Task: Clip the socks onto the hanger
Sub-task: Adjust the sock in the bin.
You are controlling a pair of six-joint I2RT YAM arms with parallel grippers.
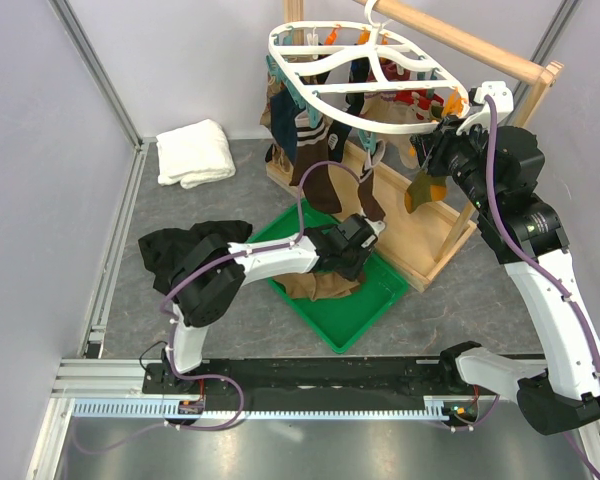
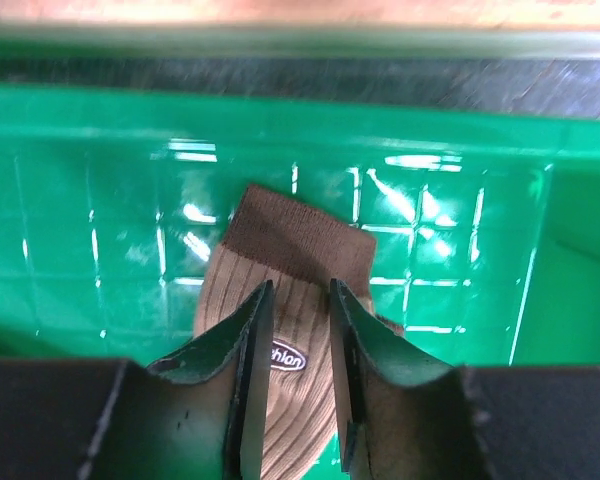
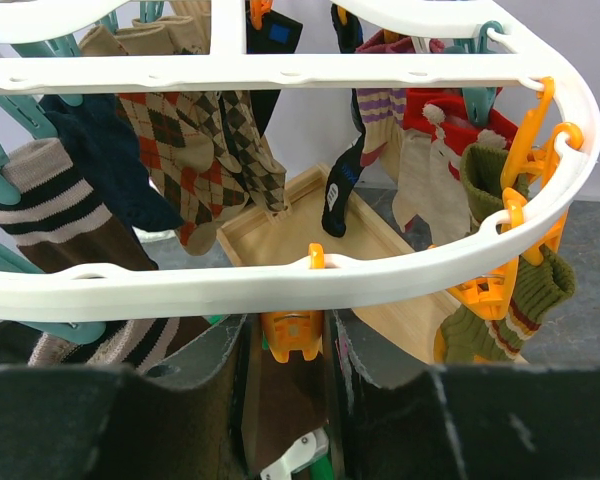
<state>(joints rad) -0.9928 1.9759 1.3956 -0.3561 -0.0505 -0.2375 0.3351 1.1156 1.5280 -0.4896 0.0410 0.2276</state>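
A tan sock point(image 2: 280, 250) with a brown cuff lies in the green tray point(image 2: 80, 200). My left gripper point(image 2: 301, 290) is low over it, open, with the sock showing in the gap between its fingers. From the top view this gripper point(image 1: 360, 240) reaches into the tray over the sock point(image 1: 318, 285). The white hanger point(image 1: 310, 95) hangs from the rail with several socks clipped on, among them a striped brown one point(image 3: 60, 215) and an argyle one point(image 3: 180, 140). At the hanger's right rim point(image 3: 280, 285), my right gripper point(image 3: 288, 325) is shut on an orange clip point(image 3: 292, 338).
The wooden rail stand point(image 1: 430, 245) has its base right behind the green tray point(image 1: 365, 310). A white towel point(image 1: 195, 152) lies at the back left. A black cloth heap point(image 1: 170, 248) sits beside the left arm. A green and orange sock point(image 1: 420, 190) dangles below the right gripper point(image 1: 442, 135).
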